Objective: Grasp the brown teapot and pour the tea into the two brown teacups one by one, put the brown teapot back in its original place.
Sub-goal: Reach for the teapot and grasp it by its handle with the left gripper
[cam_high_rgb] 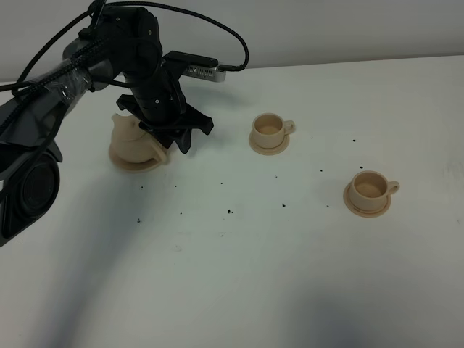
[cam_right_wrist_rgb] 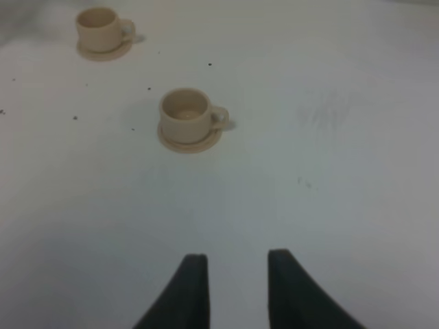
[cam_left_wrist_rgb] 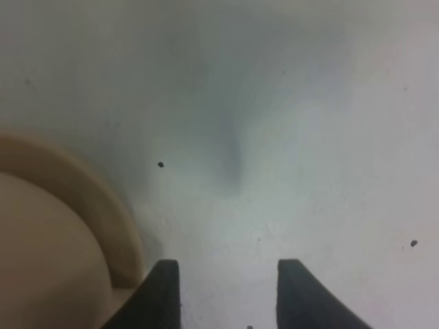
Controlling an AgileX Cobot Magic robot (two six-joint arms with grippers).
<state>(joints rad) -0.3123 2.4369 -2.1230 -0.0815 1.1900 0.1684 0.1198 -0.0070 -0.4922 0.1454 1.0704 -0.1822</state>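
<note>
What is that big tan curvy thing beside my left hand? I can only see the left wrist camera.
Observer: That is the squat pale tan ceramic teapot, standing on its wide round tan saucer.
Operator: Is there anywhere to pour the tea?
Observer: Yes, there are two small pale tan ceramic teacups, one near the middle of the table and one further right.
Operator: What is my other hand doing?
Observer: The right hand is open and holds nothing.
</note>
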